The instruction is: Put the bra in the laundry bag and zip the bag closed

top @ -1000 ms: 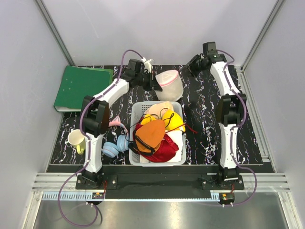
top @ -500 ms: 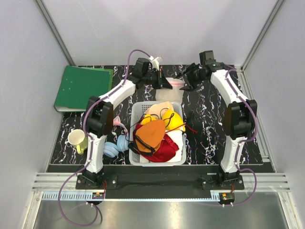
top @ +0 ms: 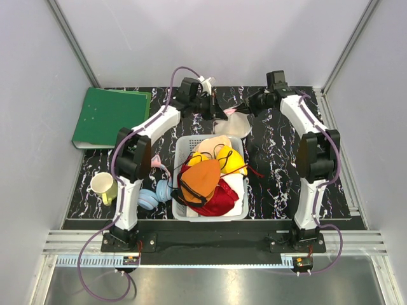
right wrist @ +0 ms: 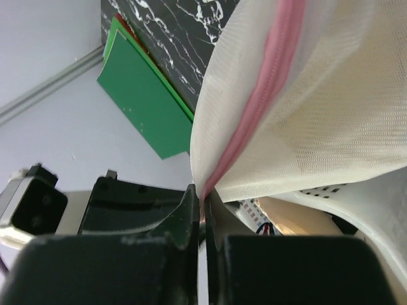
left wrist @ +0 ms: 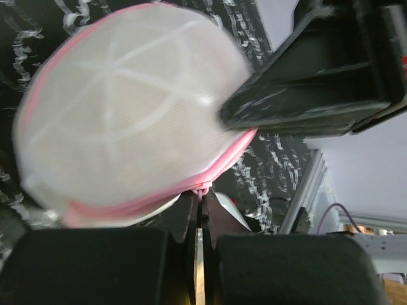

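Left tool (left wrist: 198,200) and right tool (right wrist: 202,197) are reaching out beyond the basket (top: 179,213), where the bra (top: 236,164) is lying, not yet bagged. Each is pinching the laundry bag (top: 234,122) by its pink rim, stretching it between them, probably to steady it for working the zipper.

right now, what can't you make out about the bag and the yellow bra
- Laundry bag contents: left wrist view blurred, mesh hides the inside.
- Zipper end: right wrist view, cut off by the frame edge.
- Yellow fabric in the basket: top view, garments overlap; which bra, unclear.
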Controlling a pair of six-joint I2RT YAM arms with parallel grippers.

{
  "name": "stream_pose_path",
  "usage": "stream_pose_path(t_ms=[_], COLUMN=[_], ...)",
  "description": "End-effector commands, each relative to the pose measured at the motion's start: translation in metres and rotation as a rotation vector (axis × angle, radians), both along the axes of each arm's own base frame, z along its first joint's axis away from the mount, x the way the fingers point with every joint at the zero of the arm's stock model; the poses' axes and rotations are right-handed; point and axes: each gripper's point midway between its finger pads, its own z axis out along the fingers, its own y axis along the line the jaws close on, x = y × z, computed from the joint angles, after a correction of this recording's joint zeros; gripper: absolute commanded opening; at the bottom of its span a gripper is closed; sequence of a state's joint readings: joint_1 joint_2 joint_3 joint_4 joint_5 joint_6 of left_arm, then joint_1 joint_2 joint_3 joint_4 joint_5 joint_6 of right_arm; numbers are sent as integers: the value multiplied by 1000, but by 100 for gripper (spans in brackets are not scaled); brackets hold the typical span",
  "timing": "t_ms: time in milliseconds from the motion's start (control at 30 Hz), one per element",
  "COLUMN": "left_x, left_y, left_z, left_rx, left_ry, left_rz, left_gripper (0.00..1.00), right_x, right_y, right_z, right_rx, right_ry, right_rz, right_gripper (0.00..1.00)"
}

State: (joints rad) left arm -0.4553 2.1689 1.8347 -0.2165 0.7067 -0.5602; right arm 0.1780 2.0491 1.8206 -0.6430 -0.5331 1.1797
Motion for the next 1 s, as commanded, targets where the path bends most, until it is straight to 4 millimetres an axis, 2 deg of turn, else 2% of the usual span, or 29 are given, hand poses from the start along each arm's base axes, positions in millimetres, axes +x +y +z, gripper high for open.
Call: stream_pose_path(t_ms=[0,33,100,200,267,433,467,500,533,567,600,633,667,700,733,767,800,833,867,900,933,967], left_x=[31,36,40,48,51,59,60,60,58,57,54,50,44,39,31,20,14,6,-12,-23,-34,-54], left_y=[58,68,80,99,103,103,105,114,120,126,137,145,151,160,166,171,173,175,179,177,178,183], left_z=[-3,-4,-13,-21,-20,1,5,3,14,16,14,15,26,28,23,38,40,41,50,48,53,58], left_rx=[112,123,153,187,185,187,203,254,275,308,365,405,426,474,517,536,577,611,628,665,669,662], left_ry=[-32,-32,-24,-18,-22,-64,-80,-72,-95,-108,-102,-114,-132,-137,-139,-170,-191,-213,-236,-252,-264,-275], left_rz=[109,126,137,166,170,179,183,218,240,254,293,305,323,349,345,352,363,348,348,347,354,363], left_gripper=[0,0,0,0,0,2,7,16,25,37,40,43,48,49,52,63,70,74,76,84,94,99], right_x=[21,22,23,25,26,33,34,35,34,33,28,24,28,13,8,4,-4,-9,-15,-23,-29,-34], right_y=[-25,-26,-28,-36,-36,-41,-46,-55,-64,-73,-94,-107,-119,-143,-154,-163,-176,-180,-181,-182,-169,-163], right_z=[12,9,17,20,21,17,16,8,3,-1,-10,-13,3,-12,-10,-5,3,8,5,27,33,25], right_rx=[83,95,110,141,157,113,89,4,-59,-130,-297,-383,-471,-614,-689,-760,-871,-915,-950,-1007,-1030,-1071], right_ry=[-123,-124,-166,-184,-194,-218,-223,-205,-189,-178,-127,-99,-128,-42,-26,-20,-15,-16,-1,-46,-76,-78], right_rz=[101,117,158,185,205,207,199,190,186,190,198,198,189,207,206,205,208,208,219,204,225,244], right_gripper=[0,0,0,0,0,4,9,27,35,41,54,60,65,76,81,90,98,100,100,100,100,100])
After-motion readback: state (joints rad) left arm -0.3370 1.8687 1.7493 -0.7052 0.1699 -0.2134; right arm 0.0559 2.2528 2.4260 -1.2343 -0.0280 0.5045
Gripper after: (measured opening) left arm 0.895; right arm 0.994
